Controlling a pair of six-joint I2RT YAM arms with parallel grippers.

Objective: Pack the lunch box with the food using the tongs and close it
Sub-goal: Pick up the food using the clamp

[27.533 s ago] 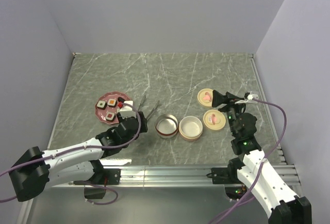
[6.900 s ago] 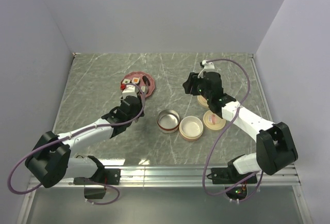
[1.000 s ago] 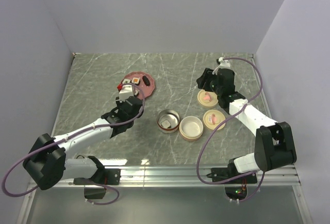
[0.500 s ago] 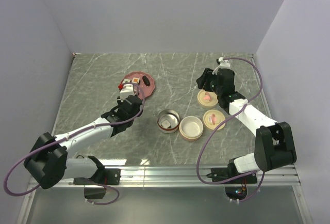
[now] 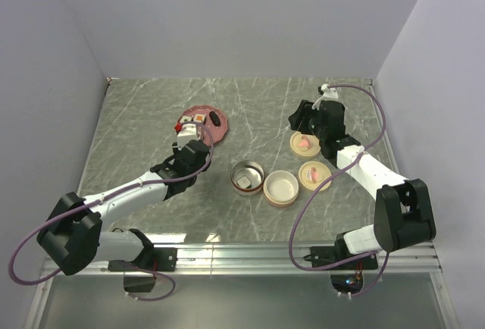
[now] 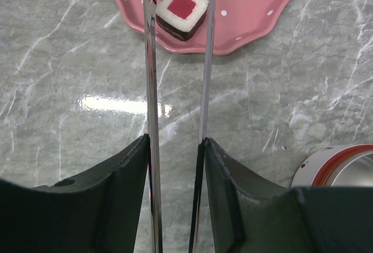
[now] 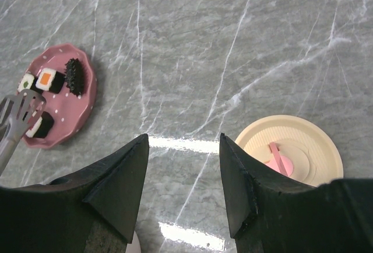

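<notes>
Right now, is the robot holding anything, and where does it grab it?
The left gripper holds the tongs, squeezing both arms well back from the tips. The right gripper is open and holds nothing.

**Inside a Robotics Lab's Tabletop Test Cell**

Unmistakably a robotics lab bench rather than a kitchen. Boxed in on three sides by plain pale lilac wall panels (image 5: 227,18) and floored with a grey marble-patterned tabletop (image 5: 258,109). Edged at the near side by a ribbed aluminium rail (image 5: 250,253) carrying two white-and-black jointed robot arms, left (image 5: 121,196) and right (image 5: 371,173), both trailing looping purple cables (image 5: 377,104). Laid out with props, not a meal: a pink white-dotted scalloped plate (image 6: 250,8) of block-shaped toy sushi (image 6: 182,9), slim silver metal tongs (image 6: 152,90), round shallow red-banded tins (image 5: 246,177) and cream round lids with pink handles (image 5: 303,142).
</notes>
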